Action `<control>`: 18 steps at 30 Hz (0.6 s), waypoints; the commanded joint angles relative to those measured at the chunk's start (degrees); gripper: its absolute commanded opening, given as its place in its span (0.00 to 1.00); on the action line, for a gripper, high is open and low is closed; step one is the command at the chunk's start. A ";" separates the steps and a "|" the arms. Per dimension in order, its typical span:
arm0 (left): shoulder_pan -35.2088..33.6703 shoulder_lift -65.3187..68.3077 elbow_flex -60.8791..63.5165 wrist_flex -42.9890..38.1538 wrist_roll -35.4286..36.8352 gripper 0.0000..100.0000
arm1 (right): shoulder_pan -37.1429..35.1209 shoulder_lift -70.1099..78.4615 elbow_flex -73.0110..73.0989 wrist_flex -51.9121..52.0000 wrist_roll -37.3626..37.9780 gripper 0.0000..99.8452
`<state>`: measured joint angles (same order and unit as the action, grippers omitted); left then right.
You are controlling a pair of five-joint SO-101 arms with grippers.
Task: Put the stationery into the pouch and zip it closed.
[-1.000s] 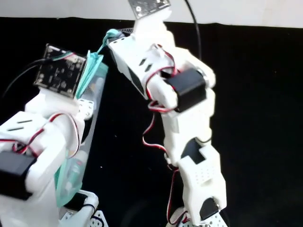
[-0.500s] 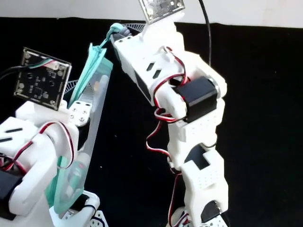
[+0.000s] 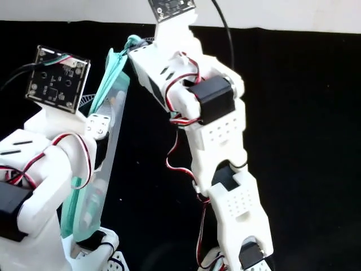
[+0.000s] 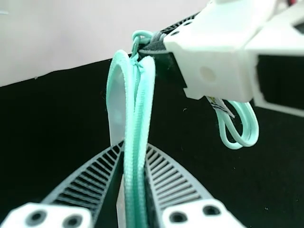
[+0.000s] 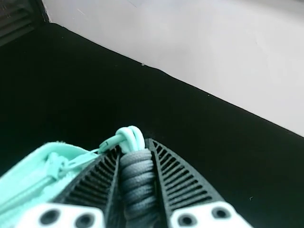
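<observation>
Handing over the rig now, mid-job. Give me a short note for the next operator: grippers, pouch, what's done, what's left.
Left gripper: shut on the pouch edge, holding it on edge above the table.
Right gripper: shut on the grey zipper pull at the pouch's far end.
Done: stationery shows through the pouch wall; the zipper looks closed along the stretch in view.
Left: confirm the zip is fully shut, then probably lay the pouch down and release.
</observation>
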<state>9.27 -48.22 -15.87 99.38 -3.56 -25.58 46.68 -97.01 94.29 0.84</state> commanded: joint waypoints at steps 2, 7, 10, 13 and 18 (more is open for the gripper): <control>2.42 -5.41 -6.55 1.85 0.44 0.01 | 5.58 15.78 -4.18 -0.40 0.00 0.01; 2.33 -5.41 -6.64 1.85 0.44 0.01 | 4.44 19.12 -4.18 0.13 0.09 0.01; 2.24 -5.49 -8.22 1.93 0.53 0.01 | 3.65 20.79 -4.18 0.75 0.26 0.01; 2.07 -5.49 -8.66 1.93 0.44 0.01 | 3.82 18.86 -4.35 0.75 0.35 0.01; 2.07 -5.49 -3.21 1.76 0.00 0.01 | 4.70 5.76 -4.26 0.92 0.44 0.01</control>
<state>9.27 -48.13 -15.87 99.47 -3.56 -25.58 47.30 -97.01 94.20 0.84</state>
